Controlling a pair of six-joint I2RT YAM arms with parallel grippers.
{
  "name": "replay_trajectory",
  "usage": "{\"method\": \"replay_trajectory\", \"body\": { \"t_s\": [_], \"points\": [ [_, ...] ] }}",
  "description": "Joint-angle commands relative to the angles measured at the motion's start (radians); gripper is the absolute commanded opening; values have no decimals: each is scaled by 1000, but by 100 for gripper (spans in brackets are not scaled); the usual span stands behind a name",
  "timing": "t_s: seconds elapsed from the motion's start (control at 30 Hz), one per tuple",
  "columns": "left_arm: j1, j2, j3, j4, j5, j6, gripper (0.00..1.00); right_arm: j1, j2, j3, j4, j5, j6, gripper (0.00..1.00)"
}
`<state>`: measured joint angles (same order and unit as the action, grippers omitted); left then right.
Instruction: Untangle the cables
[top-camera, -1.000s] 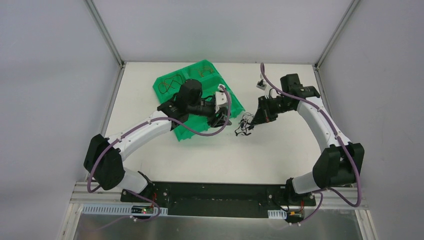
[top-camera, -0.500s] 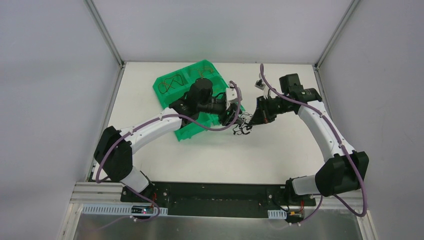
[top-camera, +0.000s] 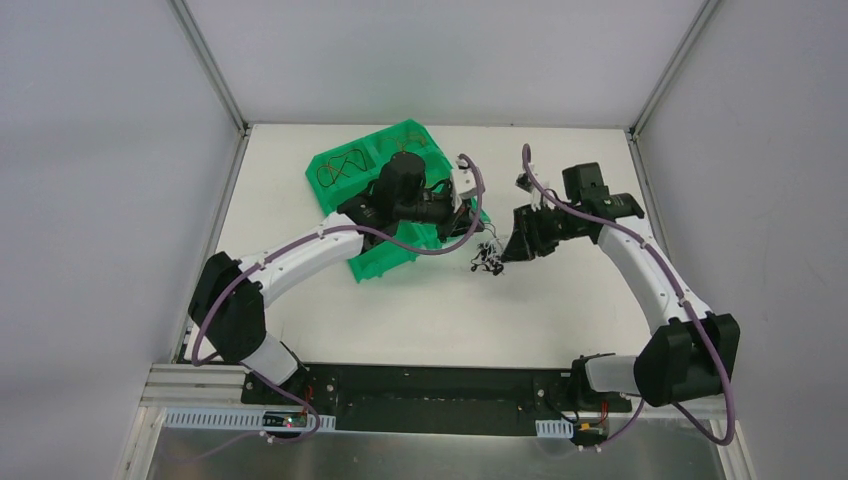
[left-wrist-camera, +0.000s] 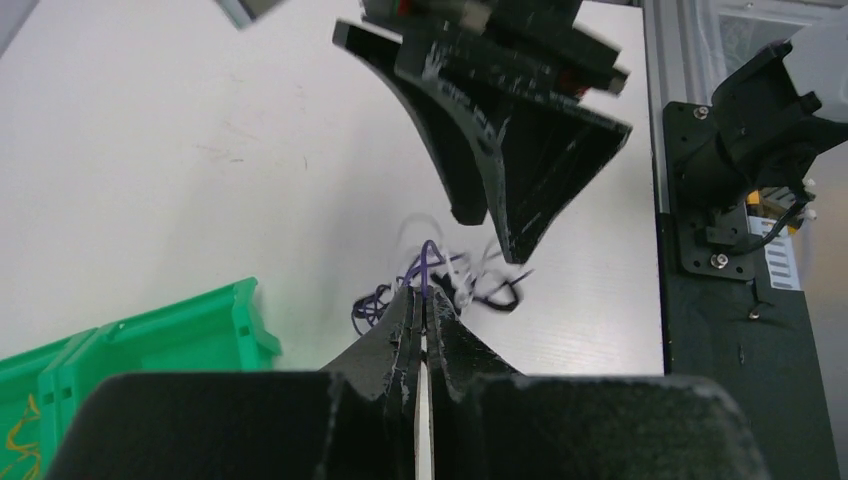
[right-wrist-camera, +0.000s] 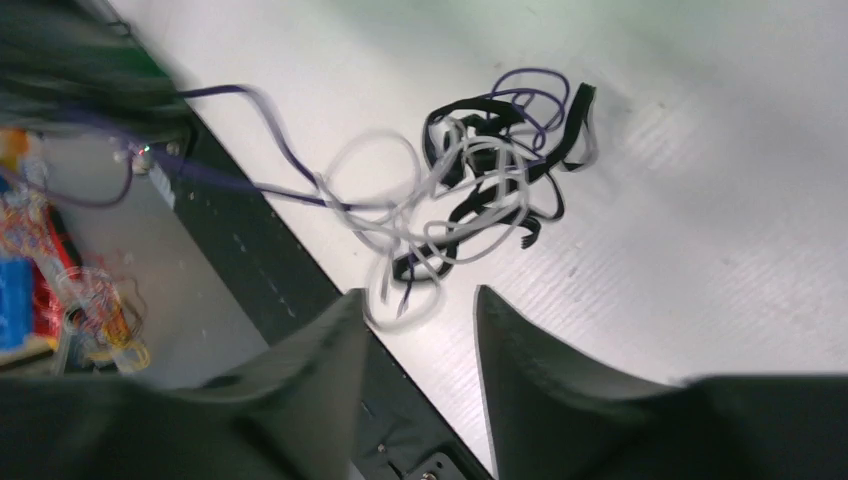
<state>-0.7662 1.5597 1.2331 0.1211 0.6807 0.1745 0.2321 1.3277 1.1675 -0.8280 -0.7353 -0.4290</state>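
The cables (right-wrist-camera: 482, 175) hung as a small knot of black, white and purple wires above the white table (top-camera: 430, 310), just off the right corner of the green tray (top-camera: 372, 264) and between the two grippers. The left gripper (left-wrist-camera: 424, 300) had reached across the tray, and its jaws were pressed together on a purple wire (left-wrist-camera: 428, 262) that rose out of the knot and ran between the fingertips. In the right wrist view that same wire stretched taut and blurred away from the bundle towards the upper left. The right gripper (right-wrist-camera: 418, 296) hung close over the near side of the knot with its jaws parted and a clear gap between them. A blurred white loop (right-wrist-camera: 398, 285) lay at the mouth of that gap, but nothing was clamped there. From the left wrist camera the right gripper's two black fingers (left-wrist-camera: 470, 150) pointed down at the bundle from the opposite side, their tips just above it. Inside the tray, apart from the knot, a dark looped wire (top-camera: 338, 168) lay in the far left compartment. A thin orange one (top-camera: 405, 143) lay in the compartment beside it, too small to make out further.
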Motion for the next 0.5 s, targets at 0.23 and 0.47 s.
{"method": "replay_trajectory", "body": {
  "t_s": [0.23,0.47],
  "points": [
    [-8,-52,211,-32,74,-43,0,-75,-335,-285,584,-23,135,91],
    [-7,-37,300,-57,74,-54,0,63,-463,-467,981,126,174,99]
  ]
}}
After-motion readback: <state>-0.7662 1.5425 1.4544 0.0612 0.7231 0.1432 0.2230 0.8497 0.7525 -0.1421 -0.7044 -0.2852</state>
